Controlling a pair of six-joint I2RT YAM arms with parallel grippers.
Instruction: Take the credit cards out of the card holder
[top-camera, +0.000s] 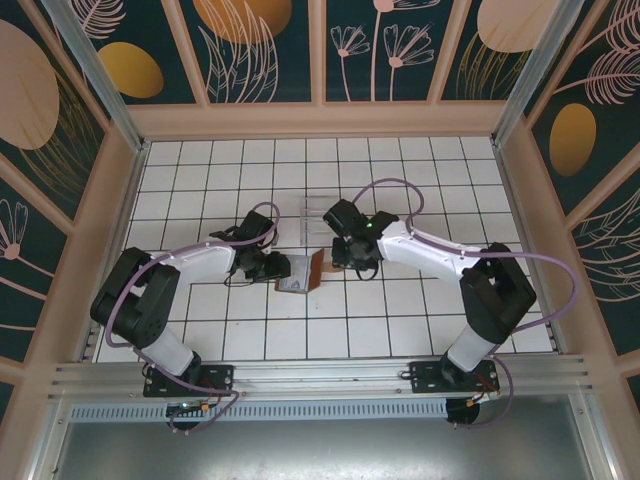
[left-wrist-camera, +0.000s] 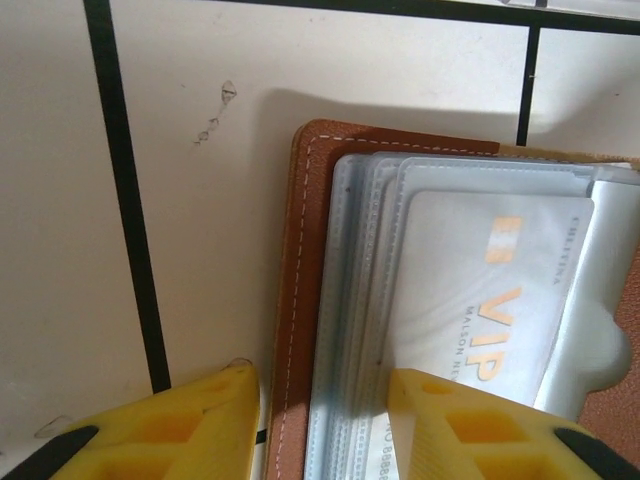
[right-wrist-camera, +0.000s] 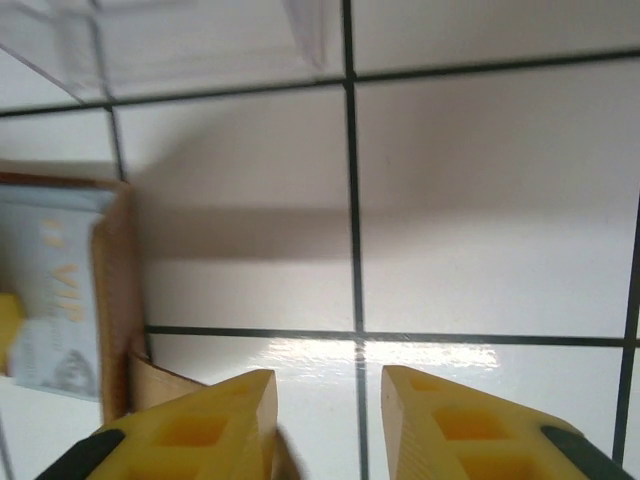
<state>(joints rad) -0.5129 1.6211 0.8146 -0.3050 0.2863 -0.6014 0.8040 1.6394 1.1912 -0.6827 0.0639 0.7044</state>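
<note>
1. The card holder (top-camera: 298, 272) lies open on the table (top-camera: 400, 320) at mid-scene, between both tools. A pale VIP card (left-wrist-camera: 490, 300) sits inside a clear sleeve (left-wrist-camera: 560, 185).
2. My left tool (left-wrist-camera: 322, 375) straddles the holder's brown left edge and sleeves. I cannot tell whether it pinches or only presses down.
3. My right tool (right-wrist-camera: 325, 385) is released, with bare tile between its fingers, just right of the flap (top-camera: 316, 268), which looks raised.
4. Risk: the sleeve looks snug, so a pull could drag the whole holder if the left hold is weak.
5. Risk: nudging the flap could fold it over the card.
6. The clear stand (top-camera: 318, 212) sits just on the far side. Open tiles lie near and right, so I'd draw cards that way.
</note>
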